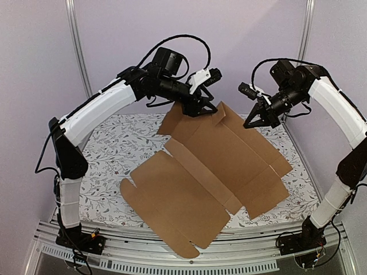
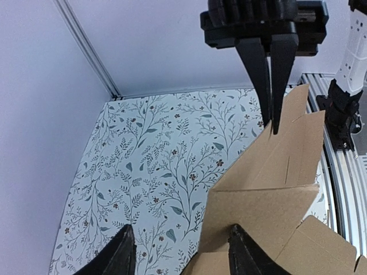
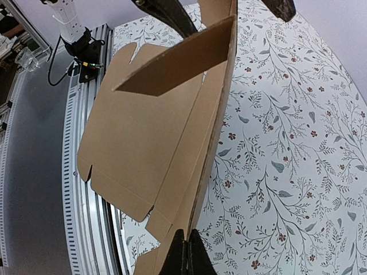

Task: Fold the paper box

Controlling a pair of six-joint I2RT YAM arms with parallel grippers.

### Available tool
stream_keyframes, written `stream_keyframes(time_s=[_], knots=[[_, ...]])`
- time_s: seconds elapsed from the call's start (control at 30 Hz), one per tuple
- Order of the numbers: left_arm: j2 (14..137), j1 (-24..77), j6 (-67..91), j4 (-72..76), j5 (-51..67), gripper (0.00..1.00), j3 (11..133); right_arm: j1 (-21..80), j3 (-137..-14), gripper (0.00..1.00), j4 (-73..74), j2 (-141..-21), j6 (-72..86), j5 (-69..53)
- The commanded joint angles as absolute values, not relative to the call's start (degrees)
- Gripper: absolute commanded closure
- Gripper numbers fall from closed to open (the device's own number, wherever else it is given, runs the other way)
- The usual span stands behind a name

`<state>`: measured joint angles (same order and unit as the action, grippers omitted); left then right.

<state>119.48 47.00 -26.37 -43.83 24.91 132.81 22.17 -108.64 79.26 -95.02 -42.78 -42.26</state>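
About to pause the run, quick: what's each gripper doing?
Left gripper: open, around a box flap.
Right gripper: closed on the box edge.

A tabletop (image 1: 114, 149) covered with a white cloth printed with grey-green leafy sprigs and small dark red flowers fills the middle of the scene. Slotted aluminium rails (image 1: 172, 255) run along its near edge. Two slim vertical metal posts (image 1: 77, 46) (image 1: 307, 28) rise behind it against a plain pale lilac wall (image 1: 241, 28). In the right wrist view, a grey floor (image 3: 34, 200) shows beyond the rails.
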Motion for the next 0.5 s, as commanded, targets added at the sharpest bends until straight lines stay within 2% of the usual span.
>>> stream_keyframes(time_s=[0.0, 0.1, 0.47], knots=[[118.47, 50.41, -27.39, -44.79, 33.72, 0.42, 132.02, 25.13, -107.83, 1.0, 84.52, -92.83, -47.53, -47.18], [118.0, 50.79, -28.16, -44.89, 33.81, 0.4, 131.17, 25.26, -107.93, 1.0, 85.12, -92.74, -48.3, -47.66], [118.44, 50.89, -28.75, -46.45, 33.73, 0.6, 131.18, 25.98, -107.44, 1.0, 85.83, -91.55, -50.57, -47.9]])
